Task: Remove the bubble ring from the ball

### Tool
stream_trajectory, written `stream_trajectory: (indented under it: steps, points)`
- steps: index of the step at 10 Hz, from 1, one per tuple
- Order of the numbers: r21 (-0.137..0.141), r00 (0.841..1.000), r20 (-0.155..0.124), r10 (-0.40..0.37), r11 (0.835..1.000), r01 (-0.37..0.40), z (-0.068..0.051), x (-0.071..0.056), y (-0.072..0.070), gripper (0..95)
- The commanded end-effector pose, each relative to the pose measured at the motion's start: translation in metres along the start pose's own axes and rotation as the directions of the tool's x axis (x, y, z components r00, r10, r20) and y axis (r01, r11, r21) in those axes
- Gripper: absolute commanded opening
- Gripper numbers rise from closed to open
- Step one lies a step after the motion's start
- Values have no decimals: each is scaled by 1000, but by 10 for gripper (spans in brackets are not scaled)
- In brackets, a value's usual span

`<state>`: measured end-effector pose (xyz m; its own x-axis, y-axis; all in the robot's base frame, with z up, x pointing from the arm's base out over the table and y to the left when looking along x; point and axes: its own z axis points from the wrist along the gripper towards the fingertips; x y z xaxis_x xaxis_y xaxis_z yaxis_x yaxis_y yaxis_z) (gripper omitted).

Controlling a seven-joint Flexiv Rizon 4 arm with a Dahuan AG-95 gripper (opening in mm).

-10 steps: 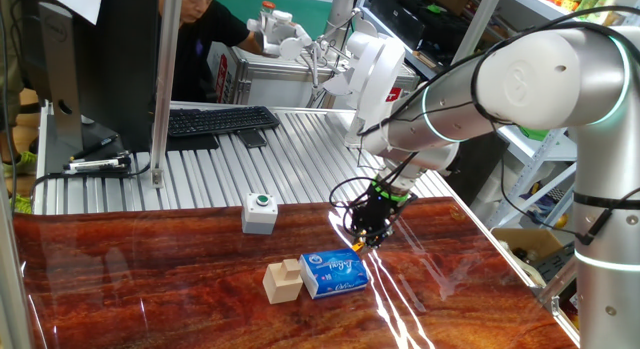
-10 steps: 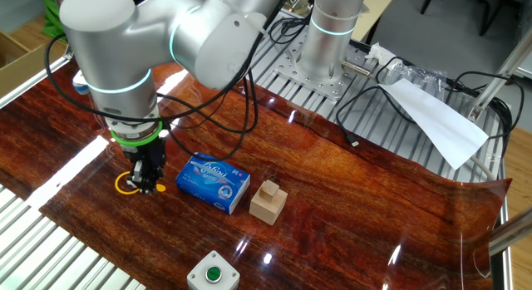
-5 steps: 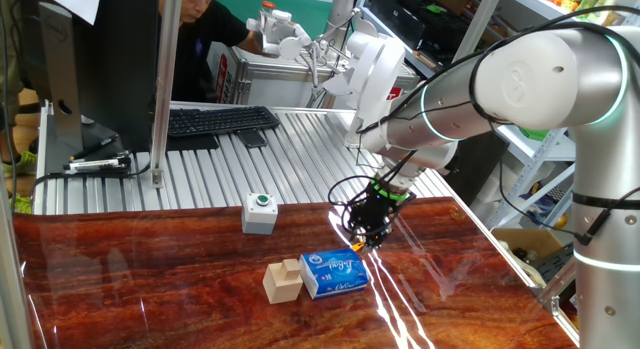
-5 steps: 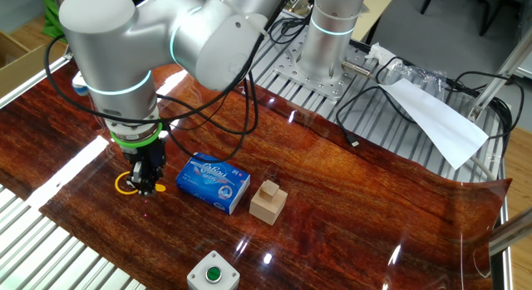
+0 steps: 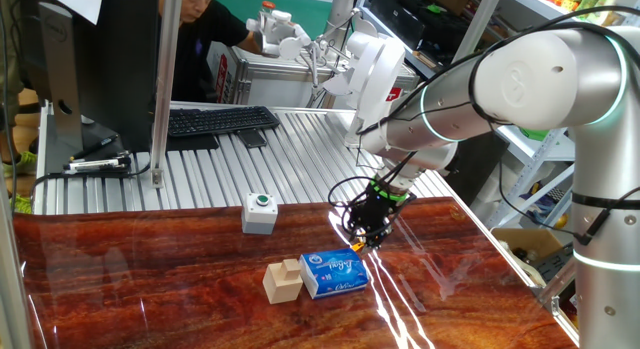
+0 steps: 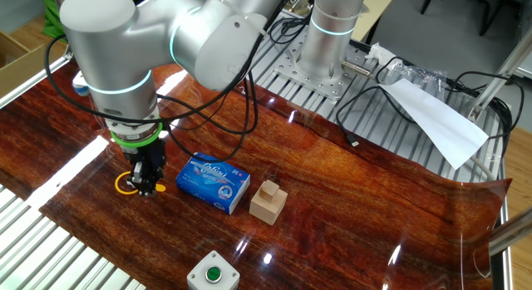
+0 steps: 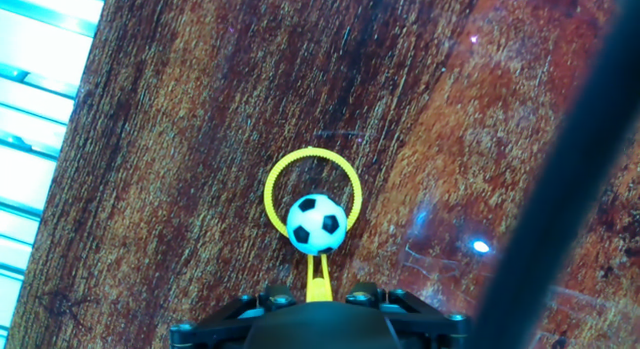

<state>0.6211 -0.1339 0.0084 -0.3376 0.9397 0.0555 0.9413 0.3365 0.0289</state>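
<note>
In the hand view the bubble ring (image 7: 310,150), a thin yellow loop, lies flat on the wooden table. The ball (image 7: 317,224), white with black patches, sits inside the loop at its near edge. The ring's yellow handle (image 7: 318,277) runs from under the ball back between my fingers. My gripper (image 7: 318,292) is low over the table, with its jaws apart on either side of the handle and a gap on each side. In the fixed views the gripper (image 5: 365,234) (image 6: 143,186) stands over the ring (image 6: 124,184), and the ball is hidden.
A blue tissue pack (image 5: 334,272) (image 6: 213,182) lies just beside the gripper. A wooden block (image 5: 282,281) (image 6: 268,201) is next to it. A grey box with a green button (image 5: 260,213) stands further off. Metal slats border the table's edge (image 7: 40,109).
</note>
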Motion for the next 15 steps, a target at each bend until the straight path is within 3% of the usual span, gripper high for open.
stream_trajectory:
  steps: [1, 4, 5, 13, 14, 15]
  points:
    - [-5, 1000, 5, -5, 1000, 5, 1, 0, 0, 380]
    - [-12, 1000, 11, -8, 1000, 8, 3, -1, 0, 380]
    - [-16, 1000, 16, -13, 1000, 13, 4, -1, 0, 190]
    - [-29, 999, 25, -31, 999, 32, 7, -3, 0, 190]
    - [-29, 999, 24, -32, 999, 33, 7, -3, 0, 0]
    - [-29, 999, 24, -35, 999, 35, 6, -3, 0, 0]
